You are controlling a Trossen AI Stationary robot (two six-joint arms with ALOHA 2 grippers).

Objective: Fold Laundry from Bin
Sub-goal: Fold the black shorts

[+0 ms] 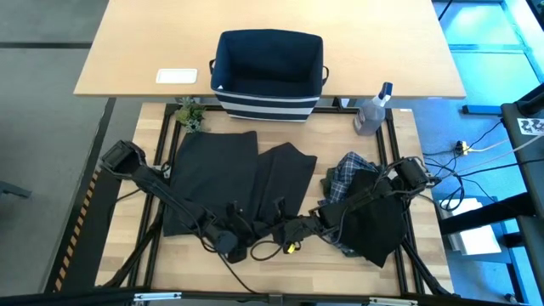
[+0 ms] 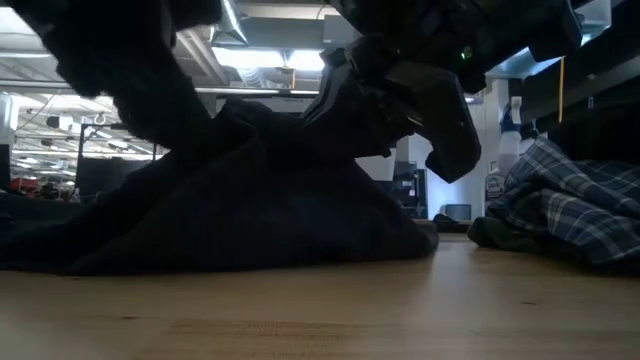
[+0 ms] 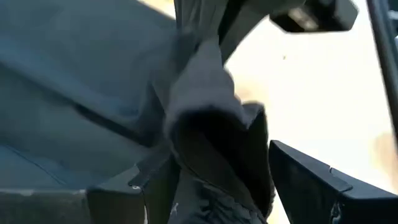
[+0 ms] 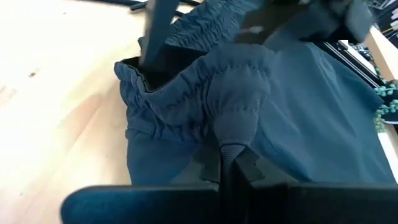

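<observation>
bin (image 1: 269,75) sits up on the far table and looks empty, so unloading is done. dark pants (image 1: 229,178) lie spread on the near table, legs pointing toward the bin, waistband at the near edge. both arms are down at that waistband. right gripper (image 4: 227,163) is pinched tight on a tuck of the elastic waistband, fingers fully together on the cloth. left gripper (image 3: 205,186) stands wide, with a bunch of the same cloth between its fingers; not a hold yet, the fingers still have to close on it. so the fold is only just starting, nothing is stacked. plaid shirt (image 1: 348,170) and black garment (image 1: 378,223) wait in a heap on the right, unfolded. hard to read: from above both grippers merge with the dark fabric and cables. the low view shows only a dark mound of cloth (image 2: 230,210) under the arms.
</observation>
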